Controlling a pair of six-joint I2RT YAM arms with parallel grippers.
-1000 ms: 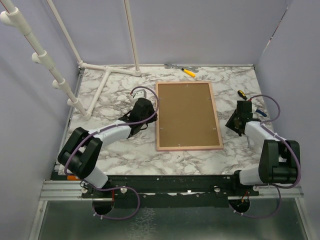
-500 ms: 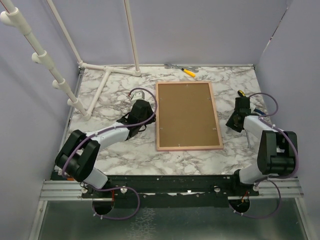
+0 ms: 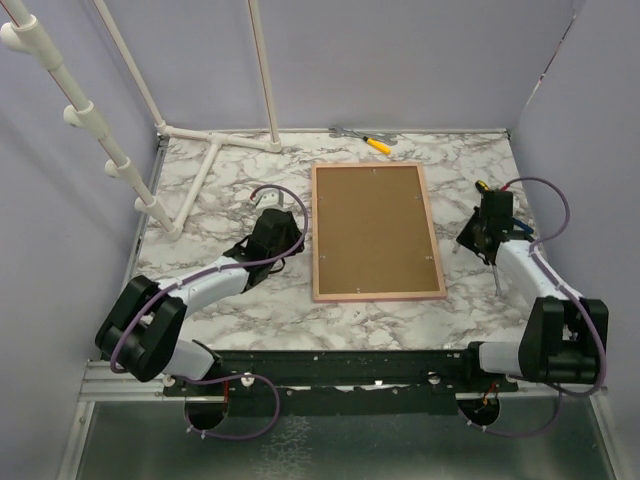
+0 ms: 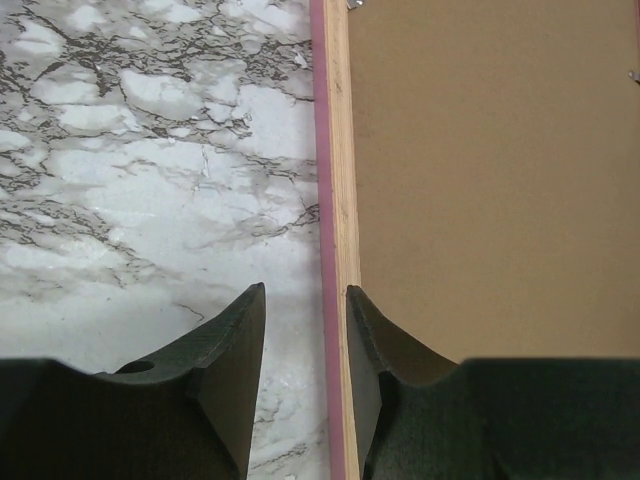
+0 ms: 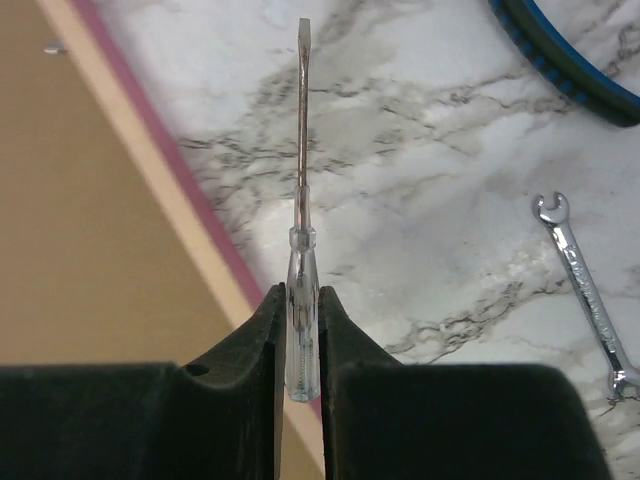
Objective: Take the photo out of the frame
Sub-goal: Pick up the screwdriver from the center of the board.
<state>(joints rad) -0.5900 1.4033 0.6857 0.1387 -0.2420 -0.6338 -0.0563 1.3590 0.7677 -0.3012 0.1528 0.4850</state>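
The frame (image 3: 375, 232) lies back up in the middle of the table, with brown fibreboard inside a thin pink border. The photo is hidden under the backing. My left gripper (image 3: 283, 235) sits at the frame's left edge. In the left wrist view it (image 4: 305, 300) is open, one finger over the marble and the other over the frame's edge (image 4: 334, 200). My right gripper (image 3: 480, 232) is right of the frame. In the right wrist view it (image 5: 301, 295) is shut on a clear-handled screwdriver (image 5: 302, 230) that points over the marble beside the frame's border (image 5: 190, 200).
A white pipe stand (image 3: 215, 160) fills the back left. A yellow-handled tool (image 3: 377, 145) and a wrench (image 3: 345, 131) lie behind the frame. A small wrench (image 5: 585, 290) and a blue curved object (image 5: 565, 60) lie near the right gripper. Purple walls enclose the table.
My left arm has drawn back a little to the front left and its gripper has settled at the frame's left edge. My right gripper has moved a little up, now holding the screwdriver.
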